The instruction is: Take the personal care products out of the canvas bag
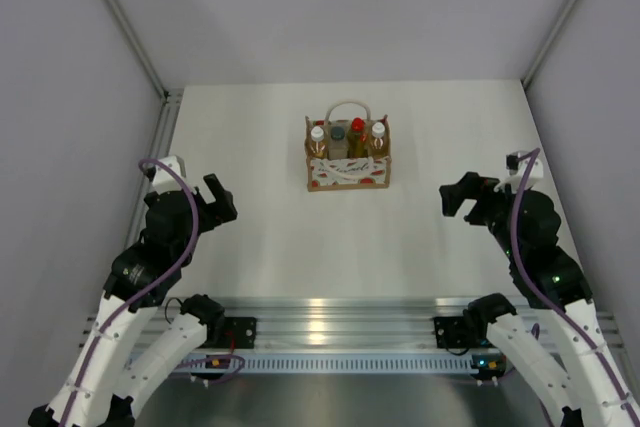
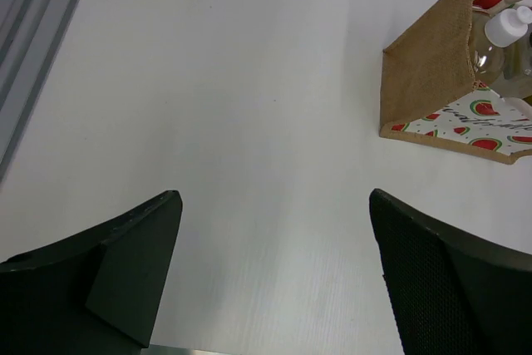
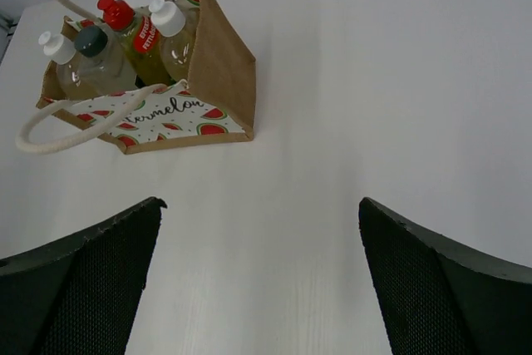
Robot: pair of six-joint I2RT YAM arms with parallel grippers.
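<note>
The canvas bag [image 1: 347, 175] stands upright at the table's far middle, its white watermelon-print front facing me. Inside stand the personal care products: a white-capped amber bottle [image 1: 317, 135] at the left, a grey-capped pale one [image 1: 337, 134], a red-capped one [image 1: 357, 127] and a second white-capped one [image 1: 378, 132] at the right. My left gripper [image 1: 215, 202] is open and empty, well left of the bag [image 2: 428, 68]. My right gripper [image 1: 460, 195] is open and empty, well right of the bag [image 3: 220, 64]. The right wrist view shows all the caps, the red one [image 3: 115, 12] among them.
The bag's whitish rope handles [image 3: 66, 135] loop above and in front of the bottles. Grey walls enclose the white table [image 1: 260, 237] on the left, right and back. An aluminium rail [image 1: 330, 322] with both arm bases runs along the near edge.
</note>
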